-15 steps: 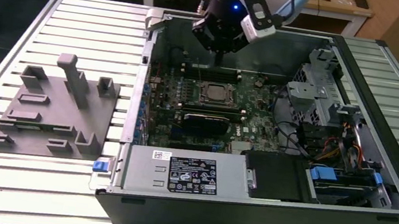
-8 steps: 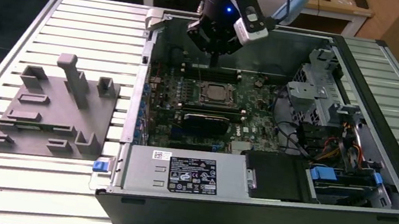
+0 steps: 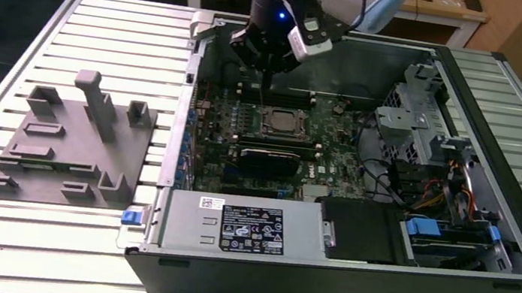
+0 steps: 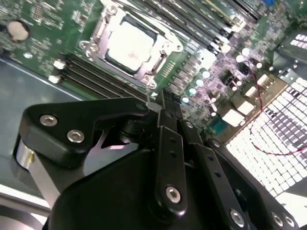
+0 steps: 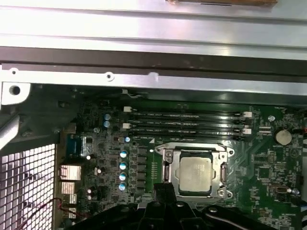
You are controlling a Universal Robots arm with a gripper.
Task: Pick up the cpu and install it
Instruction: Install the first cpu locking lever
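**The chip is in its seat, and the gripper hangs above it**

Closest to the camera in the second wrist view is the black gripper [image 4: 165, 103]. Its two fingers look pressed together into one thin tip, and nothing is between them. In the exterior view the gripper [image 3: 266, 79] hangs over the open computer case [image 3: 490, 245], just above the green board [image 3: 340, 164].

The cpu [image 5: 195, 173] lies flat inside the metal socket frame [image 5: 165, 155] on the board. In the second wrist view the cpu [image 4: 130, 44] shows as a pale square with the frame all around it. It looks level, not tipped up at any corner. The thin tip is close to the frame's edge but not on the chip.

To do this part well, I think the tip should stay off the shiny top. The chip must sit flat, with every corner down. A push at a slant could bend the tiny pins under it.

The grey tray [image 3: 68, 159] sits well apart, outside the case.
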